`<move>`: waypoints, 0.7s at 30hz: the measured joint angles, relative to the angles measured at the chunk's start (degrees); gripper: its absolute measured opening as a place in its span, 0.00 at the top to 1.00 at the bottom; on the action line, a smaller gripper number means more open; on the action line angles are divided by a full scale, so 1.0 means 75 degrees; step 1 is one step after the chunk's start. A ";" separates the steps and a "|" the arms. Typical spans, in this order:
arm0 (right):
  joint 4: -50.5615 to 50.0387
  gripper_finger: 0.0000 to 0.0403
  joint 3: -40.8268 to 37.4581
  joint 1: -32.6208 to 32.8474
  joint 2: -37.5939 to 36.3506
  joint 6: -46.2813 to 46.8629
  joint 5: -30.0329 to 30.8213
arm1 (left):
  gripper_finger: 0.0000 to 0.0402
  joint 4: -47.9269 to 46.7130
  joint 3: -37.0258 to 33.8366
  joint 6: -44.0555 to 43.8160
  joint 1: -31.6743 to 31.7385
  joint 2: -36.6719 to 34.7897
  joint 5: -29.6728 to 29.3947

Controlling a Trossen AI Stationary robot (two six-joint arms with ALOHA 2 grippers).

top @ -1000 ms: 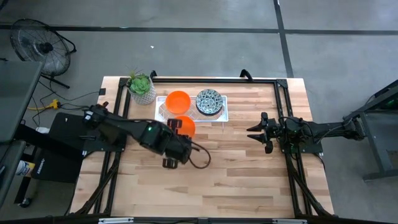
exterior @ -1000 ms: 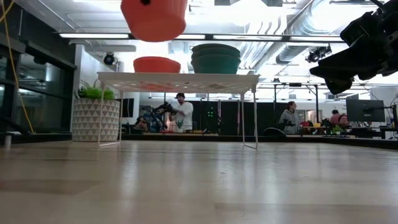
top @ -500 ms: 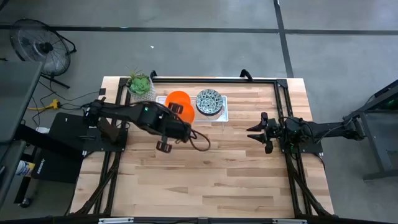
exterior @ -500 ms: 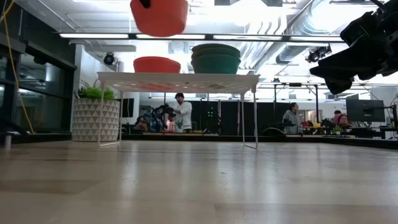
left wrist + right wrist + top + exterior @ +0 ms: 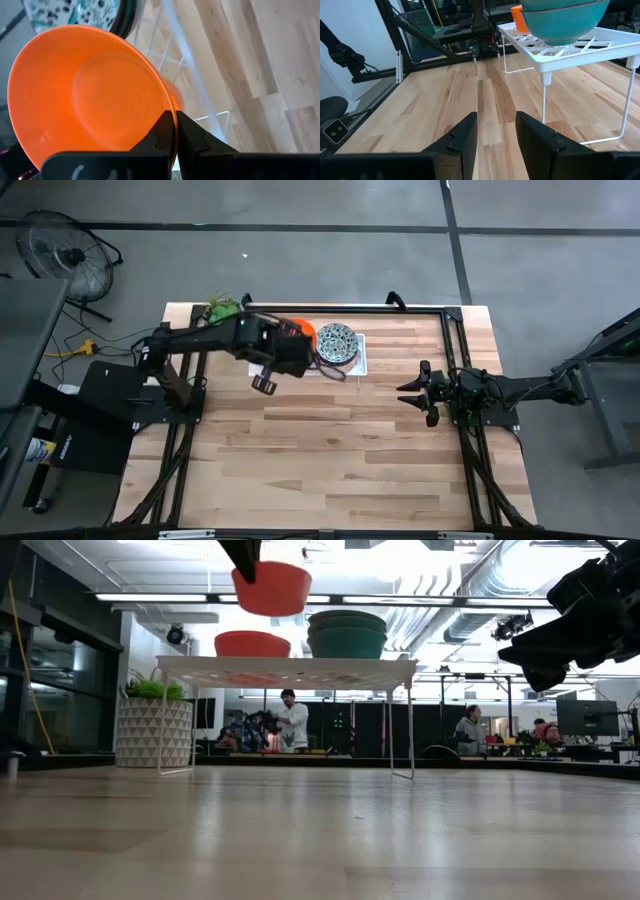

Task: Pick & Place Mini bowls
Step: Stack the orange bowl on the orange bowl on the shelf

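One orange mini bowl (image 5: 90,95) is pinched by its rim in the left gripper (image 5: 174,131), jaws clamped on it, held in the air above the white wire rack (image 5: 290,670). No writing can be read anywhere. Compared with a second ago, the left arm has swung from mid-desk back toward the rack, carrying the bowl over the orange bowl on the rack (image 5: 252,643), beside the patterned bowls (image 5: 337,341). Over the desk (image 5: 350,450), the right gripper (image 5: 412,392) waits unmoved at the right side, jaws apart.
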 joint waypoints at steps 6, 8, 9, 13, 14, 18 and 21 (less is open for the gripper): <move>0.0000 0.70 -0.0003 -0.0002 0.0001 0.0000 0.0000 | 1.00 0.0010 -0.0062 -0.0085 0.0469 -0.0001 0.0329; 0.0000 0.70 0.0000 0.0000 0.0000 0.0000 0.0000 | 1.00 -0.0005 -0.0188 -0.0088 0.0590 -0.0003 0.0393; 0.0000 0.70 -0.0003 0.0000 0.0000 0.0000 0.0000 | 1.00 0.0010 -0.0269 -0.0085 0.0642 -0.0003 0.0410; 0.0000 0.70 -0.0001 -0.0001 0.0001 0.0000 0.0000 | 1.00 0.0019 -0.0587 -0.0085 0.0826 -0.0070 0.0425; 0.0000 0.70 -0.0002 0.0000 0.0000 0.0000 0.0000 | 1.00 0.0020 -0.0698 -0.0085 0.0860 -0.0157 0.0423; 0.0000 0.70 -0.0003 -0.0001 0.0002 0.0000 0.0001 | 1.00 -0.0001 -0.1009 -0.0219 0.0887 -0.0333 0.0214; 0.0000 0.70 0.0000 0.0000 0.0000 0.0000 0.0003 | 1.00 0.0087 -0.1364 -0.0174 0.0882 -0.0533 0.0232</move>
